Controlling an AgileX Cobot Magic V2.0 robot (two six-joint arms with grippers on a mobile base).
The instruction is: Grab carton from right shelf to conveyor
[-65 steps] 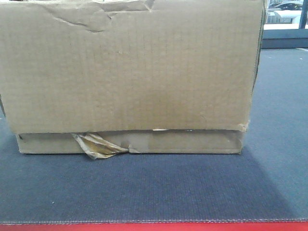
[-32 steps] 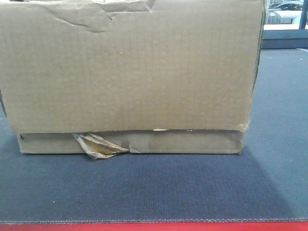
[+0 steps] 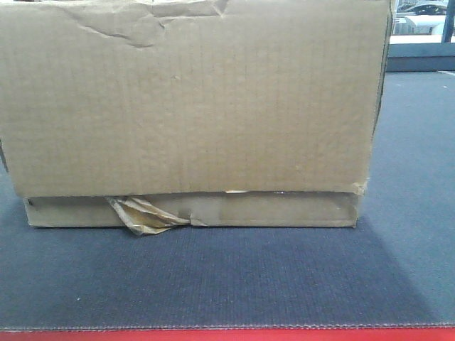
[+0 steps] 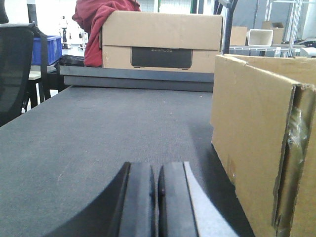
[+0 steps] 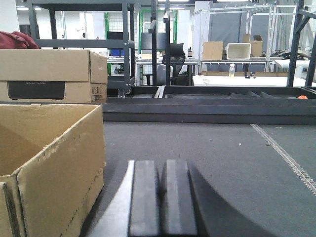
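The brown carton stands on the dark grey-blue conveyor, filling most of the front view, with a yellowish tape scrap at its recessed bottom strip. In the left wrist view the carton stands to the right of my left gripper, which is shut and empty just above the belt. In the right wrist view the open-topped carton stands to the left of my right gripper, also shut and empty. Neither gripper touches the carton. A shelf is in view in the background.
A second closed cardboard box with a red cloth beside it stands at the belt's far end. A red strip runs along the near belt edge. Dark metal racks and tables stand beyond.
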